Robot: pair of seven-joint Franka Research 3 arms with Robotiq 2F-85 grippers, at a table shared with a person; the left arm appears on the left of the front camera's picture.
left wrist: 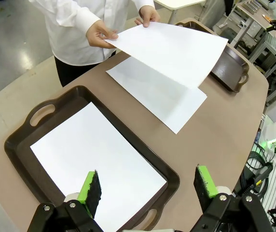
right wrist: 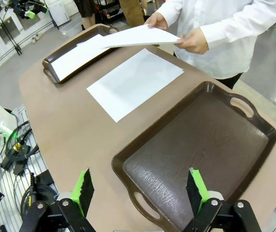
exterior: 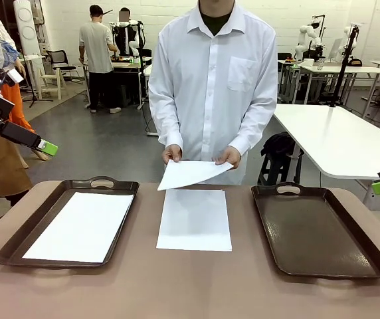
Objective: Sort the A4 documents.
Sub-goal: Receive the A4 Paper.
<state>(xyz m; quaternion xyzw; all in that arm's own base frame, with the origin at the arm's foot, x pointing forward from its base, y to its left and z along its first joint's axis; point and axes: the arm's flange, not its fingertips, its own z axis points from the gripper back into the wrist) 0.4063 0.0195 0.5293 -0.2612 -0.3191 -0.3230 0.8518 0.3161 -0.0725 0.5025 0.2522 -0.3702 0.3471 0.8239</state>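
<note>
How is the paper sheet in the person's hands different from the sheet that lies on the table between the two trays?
The held sheet is in the air above the table, gripped by both hands; the table sheet lies flat. The held sheet is turned askew; the table sheet lies straight. Both look white and blank.

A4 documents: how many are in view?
3 A4 documents: one in the left tray, one on the table between trays, one in the person's hands. Stacked sheets may be hidden.
</note>
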